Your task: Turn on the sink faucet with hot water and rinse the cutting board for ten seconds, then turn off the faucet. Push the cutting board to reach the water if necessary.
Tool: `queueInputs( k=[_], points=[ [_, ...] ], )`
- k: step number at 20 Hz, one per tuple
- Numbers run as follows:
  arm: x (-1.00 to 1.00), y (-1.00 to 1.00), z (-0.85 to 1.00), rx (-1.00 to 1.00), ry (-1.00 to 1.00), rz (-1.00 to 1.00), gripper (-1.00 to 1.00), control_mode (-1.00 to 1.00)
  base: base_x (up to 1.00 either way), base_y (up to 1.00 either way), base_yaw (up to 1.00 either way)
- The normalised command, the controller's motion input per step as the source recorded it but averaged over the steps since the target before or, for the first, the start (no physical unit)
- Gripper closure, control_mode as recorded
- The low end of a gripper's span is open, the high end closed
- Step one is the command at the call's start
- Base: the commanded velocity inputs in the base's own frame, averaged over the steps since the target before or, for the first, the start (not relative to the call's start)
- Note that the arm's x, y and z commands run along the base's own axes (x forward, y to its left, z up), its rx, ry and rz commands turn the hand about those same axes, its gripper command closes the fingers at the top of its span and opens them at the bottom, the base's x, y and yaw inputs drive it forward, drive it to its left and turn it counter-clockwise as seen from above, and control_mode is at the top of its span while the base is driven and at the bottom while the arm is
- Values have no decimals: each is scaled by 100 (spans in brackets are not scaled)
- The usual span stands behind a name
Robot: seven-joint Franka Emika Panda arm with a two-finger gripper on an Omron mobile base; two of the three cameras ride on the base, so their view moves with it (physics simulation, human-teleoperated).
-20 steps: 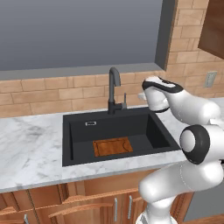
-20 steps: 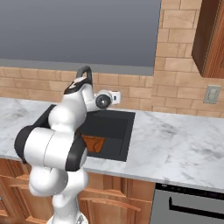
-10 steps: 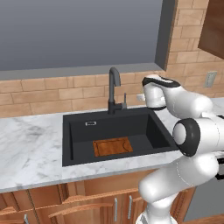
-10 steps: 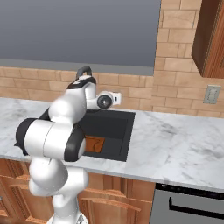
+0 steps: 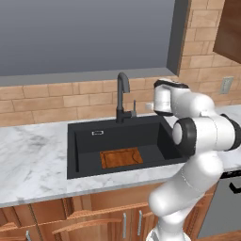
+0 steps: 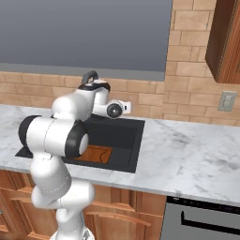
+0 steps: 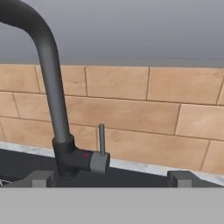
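Note:
The matte-black sink point(image 5: 84, 141) is set in the marble counter. The reddish-brown cutting board point(image 5: 121, 157) lies flat on its floor near the front, also seen as the board point(image 6: 96, 153) past my arm. The black gooseneck faucet point(image 5: 121, 96) rises behind the basin with no water running from it. In the hand view the faucet point(image 7: 48, 78) stands left of centre and its thin grey lever point(image 7: 101, 140) points straight up. My gripper point(image 7: 111, 181) is open, with its tips wide apart. It is level with the lever's base and short of it, holding nothing. My hand point(image 5: 160, 99) hovers right of the faucet.
A brick wall point(image 7: 144, 113) runs close behind the faucet, with a dark window above it. Marble counter point(image 6: 187, 150) stretches to the right of the sink. A wall outlet point(image 6: 228, 101) and a wooden cabinet point(image 6: 227, 37) sit at the far right.
My hand has crept a little left toward the faucet lever, and the elbow has swung higher. The board and faucet have not moved.

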Motion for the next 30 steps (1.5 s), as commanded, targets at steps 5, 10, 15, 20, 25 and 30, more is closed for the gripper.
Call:
queueInputs(
  k=[5, 10, 15, 20, 25, 30],
  points=[
    [7, 6, -20, 0, 0, 0, -100, -100, 0, 0, 0],
    [6, 10, -14, 0, -1, 0, -100, -100, 0, 0, 0],
    [10, 10, 0, 0, -6, 0, -100, -100, 0, 0, 0],
    [12, 8, -1, 0, -5, 0, -100, -100, 0, 0, 0],
    [8, 12, -6, 0, -1, 0, -100, -100, 0, 0, 0],
    [11, 10, -1, 0, 0, 0, -100, -100, 0, 0, 0]
  ],
)
